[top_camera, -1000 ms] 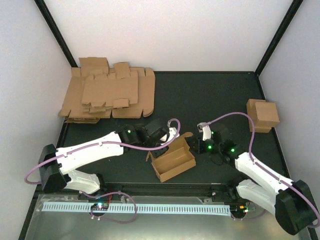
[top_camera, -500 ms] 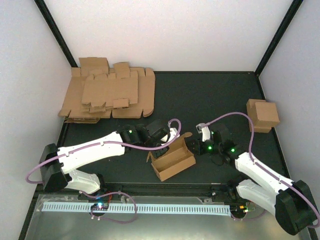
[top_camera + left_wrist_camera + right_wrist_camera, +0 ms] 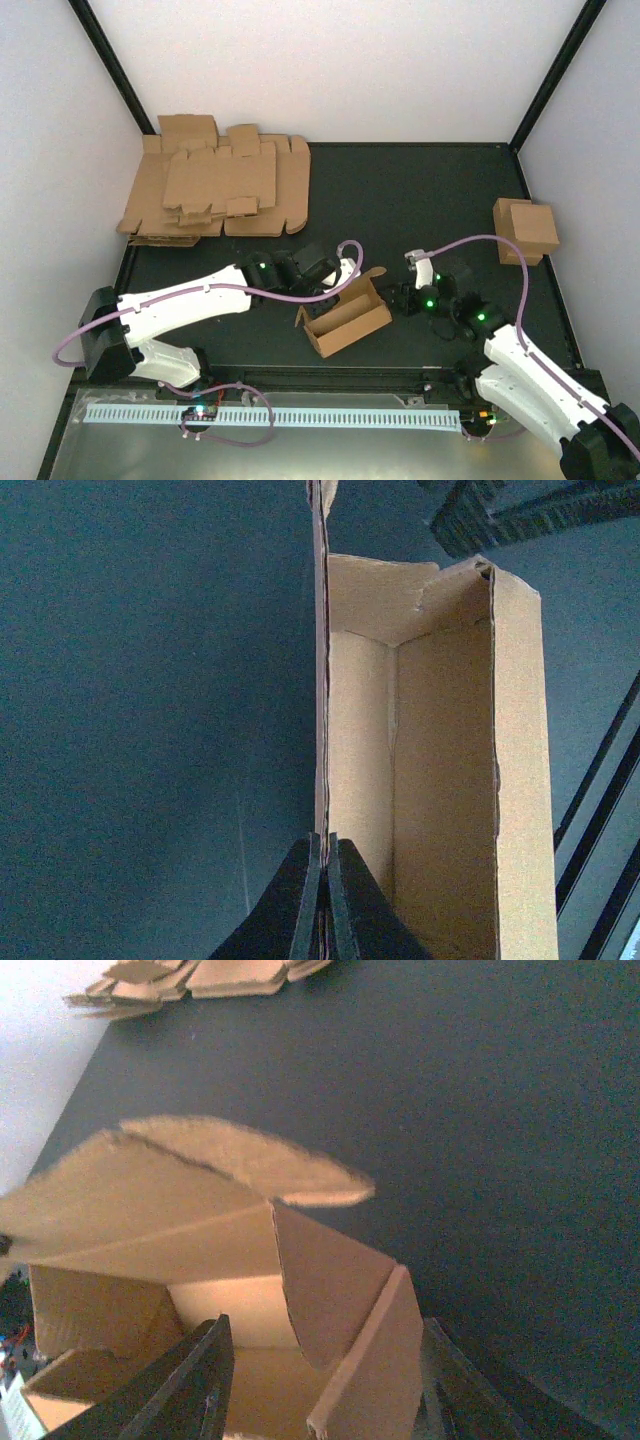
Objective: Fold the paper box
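Starting at the left, a pile of flat blanks (image 3: pixel 215 190) lies at the back of the desk (image 3: pixel 400 190). The left arm (image 3: pixel 190 298) reaches to the box (image 3: pixel 345 318), which sits near the desk's front edge between the two arms. The left jaws are pressed together on the edge of its raised lid, pinching the cardboard edge-on. The box already stands as an open tray, with long walls up, floor visible and one end wall folded in. At its right end the right jaws are spread, straddling a loose end flap (image 3: pixel 330 1290) without clamping it, and the lid (image 3: pixel 150 1220) slants open above. By my reading the tray is formed, while tucking that end and closing the lid remain. A closed box (image 3: pixel 525 230) stands well apart at the right.
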Controlling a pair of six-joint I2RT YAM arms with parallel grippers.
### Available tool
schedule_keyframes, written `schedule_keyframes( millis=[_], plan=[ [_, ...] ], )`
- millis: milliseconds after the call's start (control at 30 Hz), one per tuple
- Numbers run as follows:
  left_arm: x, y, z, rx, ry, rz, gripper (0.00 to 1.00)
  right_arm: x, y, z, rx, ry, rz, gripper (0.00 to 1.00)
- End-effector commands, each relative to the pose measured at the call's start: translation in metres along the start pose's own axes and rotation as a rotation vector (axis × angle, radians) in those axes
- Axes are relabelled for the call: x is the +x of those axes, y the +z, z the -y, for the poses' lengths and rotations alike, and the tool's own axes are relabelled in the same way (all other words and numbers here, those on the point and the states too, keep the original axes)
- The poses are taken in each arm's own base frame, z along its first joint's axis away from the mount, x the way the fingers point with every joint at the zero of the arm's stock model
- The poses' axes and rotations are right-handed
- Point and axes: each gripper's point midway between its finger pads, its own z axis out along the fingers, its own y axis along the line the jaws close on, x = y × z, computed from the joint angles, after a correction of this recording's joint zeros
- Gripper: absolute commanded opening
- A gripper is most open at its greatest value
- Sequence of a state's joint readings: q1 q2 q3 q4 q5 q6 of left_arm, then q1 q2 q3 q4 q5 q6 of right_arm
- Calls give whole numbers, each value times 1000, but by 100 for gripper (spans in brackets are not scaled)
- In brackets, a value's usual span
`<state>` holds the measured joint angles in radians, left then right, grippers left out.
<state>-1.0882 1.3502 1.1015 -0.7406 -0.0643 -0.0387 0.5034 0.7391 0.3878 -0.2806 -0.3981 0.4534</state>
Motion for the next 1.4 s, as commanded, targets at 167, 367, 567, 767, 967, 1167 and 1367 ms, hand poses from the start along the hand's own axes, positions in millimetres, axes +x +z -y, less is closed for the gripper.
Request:
schedule_keyframes(
  millis=[167,367,567,767,967,1167,1367],
  plan=[
    [0,7,4,9,-10,0,2,23,-14,-23,-150,14,-40,61],
    [-1,16,10,41,-19,-5,2,38,-7,-19,-142,71,-107,89],
    [1,22,10,36,-32,-19,2,45,-9,-20,-140,113,-141,100],
    [5,32,13,52,-59,-48,2,61,-10,-4,-15,212,-219,100],
    [6,36,7,21,-82,-62,2,69,-20,4,88,288,-290,99],
    [6,37,5,18,-107,-64,1,62,-24,-21,-17,311,-307,99],
    [4,34,7,43,-120,-57,1,63,-36,-39,-40,288,-368,100]
  ],
)
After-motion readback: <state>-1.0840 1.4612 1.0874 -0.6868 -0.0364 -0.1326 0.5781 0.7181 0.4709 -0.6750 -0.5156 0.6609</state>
